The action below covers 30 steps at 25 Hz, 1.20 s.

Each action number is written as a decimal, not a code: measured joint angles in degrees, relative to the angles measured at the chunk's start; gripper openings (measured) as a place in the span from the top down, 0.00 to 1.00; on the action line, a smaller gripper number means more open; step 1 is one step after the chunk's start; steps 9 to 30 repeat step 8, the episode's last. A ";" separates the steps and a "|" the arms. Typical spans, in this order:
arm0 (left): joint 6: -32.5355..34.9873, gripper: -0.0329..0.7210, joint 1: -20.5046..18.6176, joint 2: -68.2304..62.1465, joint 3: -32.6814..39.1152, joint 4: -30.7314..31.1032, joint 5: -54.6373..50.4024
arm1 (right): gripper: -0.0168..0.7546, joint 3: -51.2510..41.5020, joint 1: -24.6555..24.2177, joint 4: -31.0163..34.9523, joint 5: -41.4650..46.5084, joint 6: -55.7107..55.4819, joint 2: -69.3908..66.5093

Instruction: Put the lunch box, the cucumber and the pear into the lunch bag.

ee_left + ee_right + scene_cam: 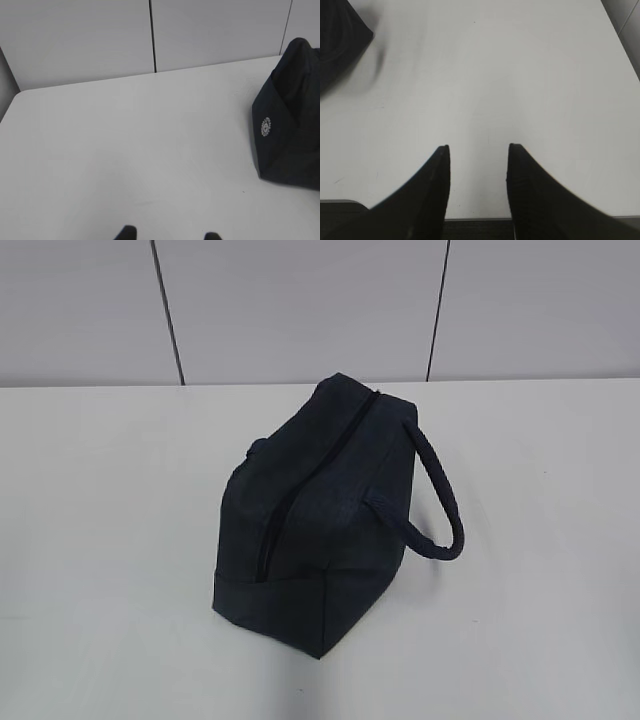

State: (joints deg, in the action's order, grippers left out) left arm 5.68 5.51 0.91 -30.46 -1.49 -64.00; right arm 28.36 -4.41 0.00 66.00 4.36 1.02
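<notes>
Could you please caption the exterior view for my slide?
Dark navy fabric lunch bag with padded loop handle, zipper closed, on white table.

A flat, matte white worktop (110, 540) fills the lower part of every view, its surface smooth and evenly lit by soft, diffuse light with only faint shadows. Behind it stands a pale grey panelled wall (300, 300), divided by thin dark vertical seams (168, 310) that lean slightly in the exterior view. In the left wrist view the same light grey wall panels (75, 40) rise beyond the worktop's far edge, with two dark seams (152, 35) running down to it. In the right wrist view a dark strip (475, 229) shows past the worktop's near edge.
</notes>
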 joint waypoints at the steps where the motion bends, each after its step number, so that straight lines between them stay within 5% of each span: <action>1: 0.00 0.63 0.00 0.00 0.00 0.00 0.00 | 0.59 0.00 0.00 0.00 0.00 0.00 0.00; 30: 0.00 0.63 0.00 0.00 0.00 0.00 0.00 | 0.59 0.00 0.00 0.00 0.00 0.00 0.00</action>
